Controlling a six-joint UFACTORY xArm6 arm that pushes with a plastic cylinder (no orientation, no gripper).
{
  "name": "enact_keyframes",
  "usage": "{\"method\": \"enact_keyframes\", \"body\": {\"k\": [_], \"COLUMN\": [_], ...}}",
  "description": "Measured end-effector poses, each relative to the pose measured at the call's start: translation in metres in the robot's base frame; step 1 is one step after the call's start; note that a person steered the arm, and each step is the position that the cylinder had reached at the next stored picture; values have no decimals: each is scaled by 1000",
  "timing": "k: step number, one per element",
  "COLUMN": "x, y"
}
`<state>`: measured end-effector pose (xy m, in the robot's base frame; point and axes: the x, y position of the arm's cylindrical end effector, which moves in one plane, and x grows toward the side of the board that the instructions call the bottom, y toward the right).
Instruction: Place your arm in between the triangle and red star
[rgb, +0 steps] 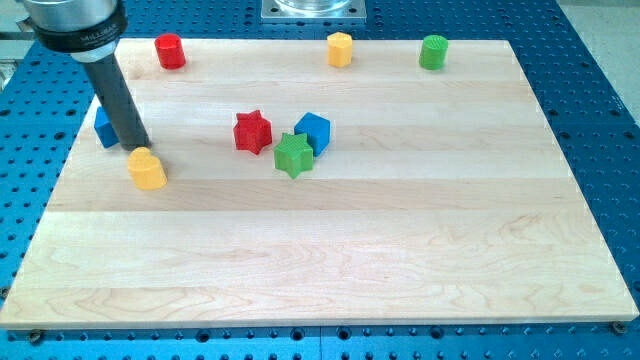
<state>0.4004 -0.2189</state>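
Observation:
The red star (253, 132) lies on the wooden board (330, 250) left of centre. A blue block (104, 127), likely the triangle, sits near the board's left edge, mostly hidden behind my rod. My tip (139, 146) rests just right of that blue block and just above a yellow block (147, 168), well to the left of the red star. A green star (293, 154) and a blue cube (313, 131) sit touching just right of the red star.
Along the view's top edge of the board stand a red cylinder (171, 51), a yellow block (340, 49) and a green cylinder (434, 52). A blue perforated table (600, 120) surrounds the board.

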Motion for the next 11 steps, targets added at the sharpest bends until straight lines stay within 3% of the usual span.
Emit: {"method": "enact_keyframes", "body": {"k": [9,10,11], "x": [12,-15,-46], "y": [54,54,96]}}
